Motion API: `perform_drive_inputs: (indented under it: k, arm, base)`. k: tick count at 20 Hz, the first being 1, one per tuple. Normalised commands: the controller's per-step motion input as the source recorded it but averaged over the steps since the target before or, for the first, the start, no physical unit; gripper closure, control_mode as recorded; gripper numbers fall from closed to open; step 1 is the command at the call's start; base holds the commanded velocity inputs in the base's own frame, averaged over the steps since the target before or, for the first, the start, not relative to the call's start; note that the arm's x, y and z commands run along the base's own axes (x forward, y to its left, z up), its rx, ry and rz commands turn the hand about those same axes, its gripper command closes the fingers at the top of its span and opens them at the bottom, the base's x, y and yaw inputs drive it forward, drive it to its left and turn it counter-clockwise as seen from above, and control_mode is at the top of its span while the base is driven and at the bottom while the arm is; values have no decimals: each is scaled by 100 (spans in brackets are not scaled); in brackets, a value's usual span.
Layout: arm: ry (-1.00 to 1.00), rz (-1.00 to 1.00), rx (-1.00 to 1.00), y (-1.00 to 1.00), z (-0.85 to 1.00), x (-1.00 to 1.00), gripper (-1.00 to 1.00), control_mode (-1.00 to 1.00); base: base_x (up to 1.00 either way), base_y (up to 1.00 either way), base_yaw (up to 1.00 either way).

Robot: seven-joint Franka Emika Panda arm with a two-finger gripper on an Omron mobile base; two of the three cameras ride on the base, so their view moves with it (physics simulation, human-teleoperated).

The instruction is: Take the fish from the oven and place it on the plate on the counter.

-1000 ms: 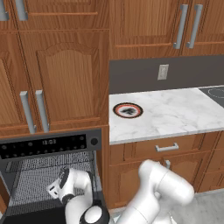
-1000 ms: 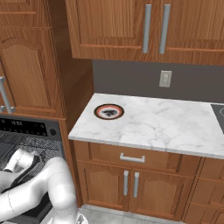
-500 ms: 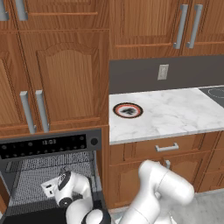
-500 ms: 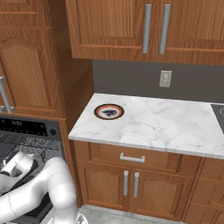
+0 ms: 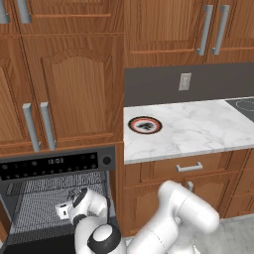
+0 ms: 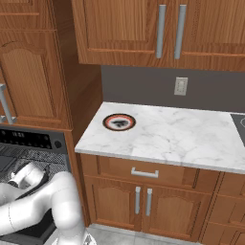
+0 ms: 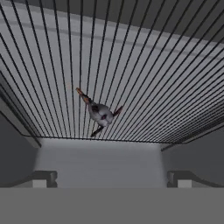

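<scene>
The oven point(image 5: 49, 162) stands open at the lower left, below the tall wooden cabinets. My gripper point(image 5: 64, 210) reaches into its mouth over the wire rack point(image 5: 34, 198). In the hand view the fish point(image 7: 99, 113), small, pale grey and plump, lies on the wire rack point(image 7: 153, 78) ahead of my gripper point(image 7: 111, 177). The jaws stand open with nothing between them, and the fish is apart from the fingertips point(image 7: 43, 177). The plate point(image 5: 145, 125), with an orange-red rim, sits on the white marble counter point(image 5: 198, 134) near its left end, also plate point(image 6: 119, 122) on counter point(image 6: 182, 139).
Wooden cabinet fronts surround the oven point(image 6: 28, 139) and hang above the counter. A drawer with a grey handle point(image 5: 189, 167) sits under the counter. A black cooktop point(image 5: 243, 105) begins at the counter's far right. A wall socket point(image 5: 184, 81) is on the dark backsplash.
The hand has shifted only slightly within the oven opening. The jaws stay open. Plate and counter are unchanged.
</scene>
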Motion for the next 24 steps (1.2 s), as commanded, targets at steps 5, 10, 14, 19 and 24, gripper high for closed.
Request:
perform_drive_inputs:
  k: [5,10,14,19,24]
  arm:
    - [2,0,0,0,0,7,-100,-100]
    - [0,0,0,0,-1,0,-100,-100]
    - [0,0,0,0,-28,0,-100,-100]
    - [0,0,0,-9,-31,0,-100,-100]
    - [-4,0,0,-11,-9,0,-100,-100]
  base:
    - [0,0,0]
    - [0,0,0]
    - [0,0,0]
    - [0,0,0]
    - [0,0,0]
